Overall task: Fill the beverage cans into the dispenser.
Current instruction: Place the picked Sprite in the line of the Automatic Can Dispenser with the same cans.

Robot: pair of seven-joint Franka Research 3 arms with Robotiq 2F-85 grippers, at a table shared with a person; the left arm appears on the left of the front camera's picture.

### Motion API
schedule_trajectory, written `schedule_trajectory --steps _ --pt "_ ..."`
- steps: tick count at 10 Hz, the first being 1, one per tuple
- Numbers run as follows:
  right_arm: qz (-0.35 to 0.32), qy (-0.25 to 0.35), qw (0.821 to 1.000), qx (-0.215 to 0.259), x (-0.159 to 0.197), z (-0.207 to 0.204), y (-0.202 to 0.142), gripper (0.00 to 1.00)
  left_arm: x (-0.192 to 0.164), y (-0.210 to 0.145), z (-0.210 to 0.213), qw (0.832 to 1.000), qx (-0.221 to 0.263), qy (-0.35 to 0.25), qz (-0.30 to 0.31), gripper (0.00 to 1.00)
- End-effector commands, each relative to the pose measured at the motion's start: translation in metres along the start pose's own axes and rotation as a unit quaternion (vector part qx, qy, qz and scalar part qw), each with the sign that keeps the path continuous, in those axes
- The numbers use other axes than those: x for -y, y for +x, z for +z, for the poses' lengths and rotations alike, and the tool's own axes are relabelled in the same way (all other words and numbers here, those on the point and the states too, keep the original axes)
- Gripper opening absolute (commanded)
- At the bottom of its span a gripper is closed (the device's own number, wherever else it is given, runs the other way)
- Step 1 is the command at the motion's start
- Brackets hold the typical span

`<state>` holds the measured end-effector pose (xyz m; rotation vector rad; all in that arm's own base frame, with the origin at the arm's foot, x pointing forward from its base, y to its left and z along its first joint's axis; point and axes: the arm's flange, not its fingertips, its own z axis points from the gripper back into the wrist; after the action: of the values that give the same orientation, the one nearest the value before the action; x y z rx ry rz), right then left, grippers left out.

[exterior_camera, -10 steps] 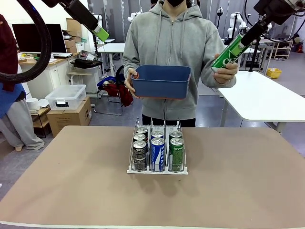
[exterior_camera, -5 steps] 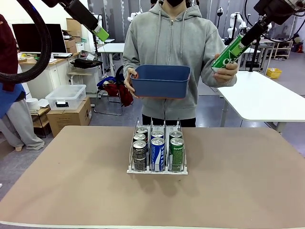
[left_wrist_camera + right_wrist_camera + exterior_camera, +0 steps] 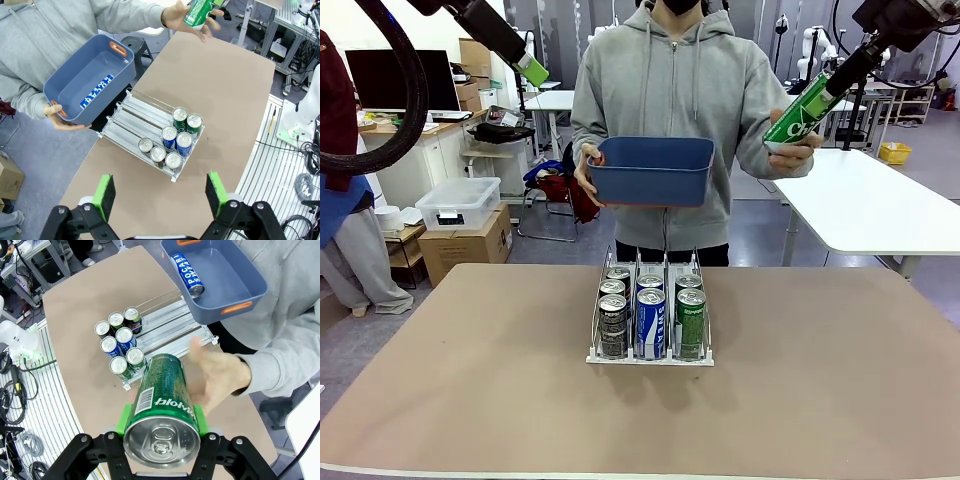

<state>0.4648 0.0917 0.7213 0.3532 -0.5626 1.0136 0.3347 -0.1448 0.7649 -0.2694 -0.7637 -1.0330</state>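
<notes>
High at the right, my right gripper (image 3: 828, 88) is shut on a green beverage can (image 3: 798, 115), tilted, with the person's hand (image 3: 790, 145) on its lower end. In the right wrist view the green can (image 3: 162, 405) sits between the green pads, the hand (image 3: 220, 377) just behind it. The dispenser (image 3: 650, 359) stands mid-table with three dark, two blue-and-white and two green cans at its front (image 3: 651, 318). My left gripper (image 3: 525, 62) hangs open and empty at the upper left; its view looks down on the dispenser (image 3: 137, 112).
The person at the far side holds a blue bin (image 3: 650, 170) above the table's far edge. One blue-and-white can (image 3: 187, 274) lies inside it. The brown table (image 3: 800, 400) is bare around the dispenser. A white table (image 3: 870, 200) stands at the back right.
The person and the blue bin have shifted slightly left and up. Both grippers and the green can stay where they were.
</notes>
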Motion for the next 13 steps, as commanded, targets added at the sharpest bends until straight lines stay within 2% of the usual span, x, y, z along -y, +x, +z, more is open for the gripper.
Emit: schedule_trajectory --steps 1,9,10,11,13 --pt "0.001 -0.001 1.0 0.002 -0.001 0.001 0.001 0.0 -0.002 -0.002 0.0 1.0 0.0 -0.002 0.002 0.96" --pt "0.001 -0.001 1.0 0.002 -0.001 0.001 0.001 0.0 -0.002 -0.002 0.0 1.0 0.0 -0.002 0.002 0.96" --pt "0.0 0.0 1.0 0.0 0.0 0.0 0.0 0.58 -0.002 -0.002 0.0 1.0 0.0 -0.002 0.002 0.96" --pt "-0.023 -0.036 0.999 0.005 -0.014 0.006 -0.005 0.58 -0.002 -0.002 0.0 1.0 0.0 -0.002 0.002 0.96" --pt "-0.062 -0.061 0.996 0.009 -0.04 0.013 -0.02 0.58 -0.002 -0.002 0.0 1.0 0.0 -0.002 0.002 0.96"
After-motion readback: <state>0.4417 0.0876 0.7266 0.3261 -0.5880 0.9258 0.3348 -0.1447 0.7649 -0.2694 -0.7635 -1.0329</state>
